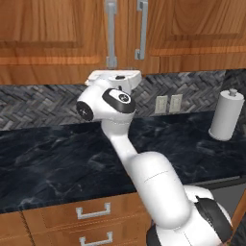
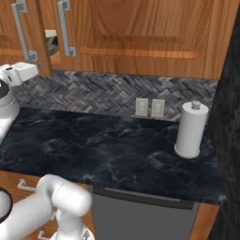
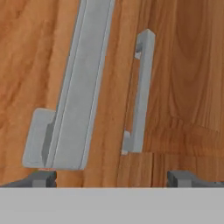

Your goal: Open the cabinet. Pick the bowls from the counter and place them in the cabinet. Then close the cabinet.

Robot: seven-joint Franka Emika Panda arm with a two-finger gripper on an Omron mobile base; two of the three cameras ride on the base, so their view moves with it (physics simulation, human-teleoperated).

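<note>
Pincer: gripper [image 3: 112, 178] released, jaws wide apart; the two dark tips sit low in the hand view, one under the near handle [image 3: 81, 87], the other off to the side, nothing between them.
Arm pose: white arm [image 1: 144, 178] rises from the base, bends at a dark-capped joint, and lifts the hand just below the bottom edge of the cabinet [image 1: 57, 43], close under the pair of handles.
Cabinet look: warm brown wood, two panelled doors meeting at a centre seam, a vertical silver bar handle on each side of it.
Cabinet place: on the wall above the counter [image 1: 53, 163] and the grey herringbone tiles [image 2: 103, 96].
Left base view: left door looks slightly ajar; drawers [image 1: 91, 211] with small silver pulls under the counter.
Right base view: a narrow gap shows between the doors, with something pale and dark glimpsed inside, too small to tell.
Counter items: white paper towel roll [image 2: 191, 130] upright near the wall; two wall outlets [image 2: 150, 108] beside it.
</note>
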